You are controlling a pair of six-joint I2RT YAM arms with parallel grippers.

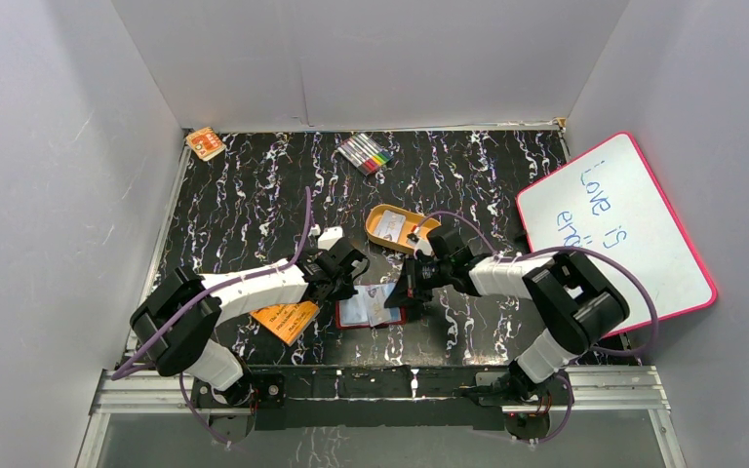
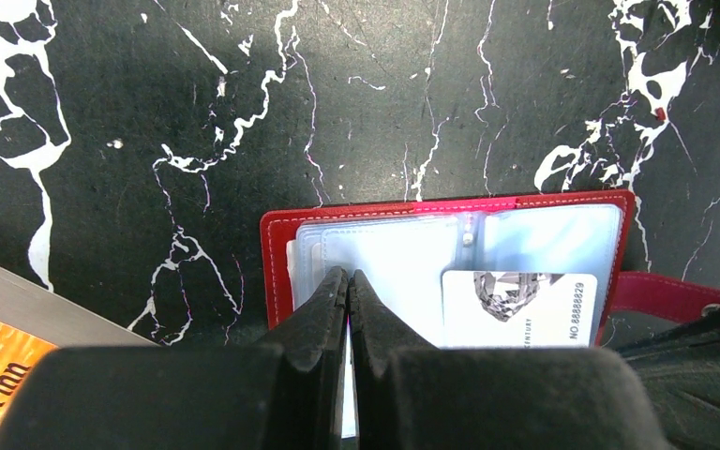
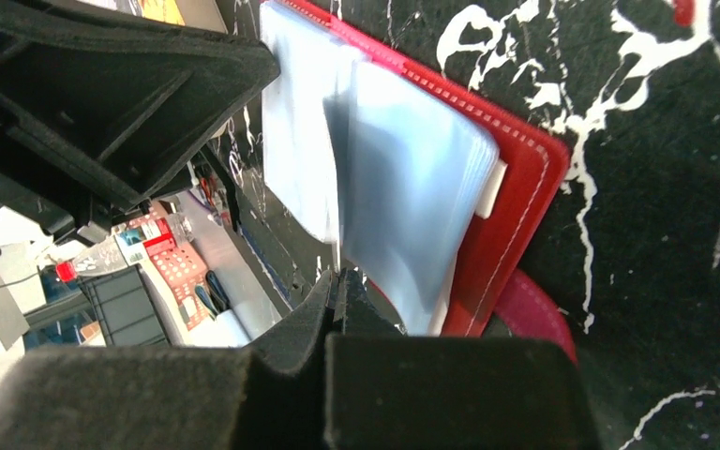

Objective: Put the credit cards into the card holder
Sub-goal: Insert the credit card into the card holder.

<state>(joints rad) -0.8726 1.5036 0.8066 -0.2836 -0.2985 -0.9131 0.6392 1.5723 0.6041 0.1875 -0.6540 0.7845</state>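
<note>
The red card holder (image 1: 346,320) lies open on the black marbled table between both arms, its bluish-clear pockets (image 2: 403,262) facing up. My left gripper (image 2: 349,277) is shut, with its tips pressed on the left pocket leaves and nothing between them. A pale credit card (image 2: 518,309) with a diamond print is held at a tilt over the right pocket. My right gripper (image 3: 337,278) is shut on that card, which shows edge-on as a thin white line (image 3: 338,251) beside the lifted leaves (image 3: 403,187). The snap tab (image 3: 534,314) sticks out next to the right fingers. From above, the left gripper (image 1: 349,280) and right gripper (image 1: 413,286) flank the holder.
An orange-tan oval tin (image 1: 382,234) with pale pieces inside stands just behind the grippers. A flat orange booklet (image 1: 285,319) lies left of the holder. Coloured markers (image 1: 366,153) and a small orange pack (image 1: 205,143) sit at the back. A pink-framed whiteboard (image 1: 614,229) leans at the right.
</note>
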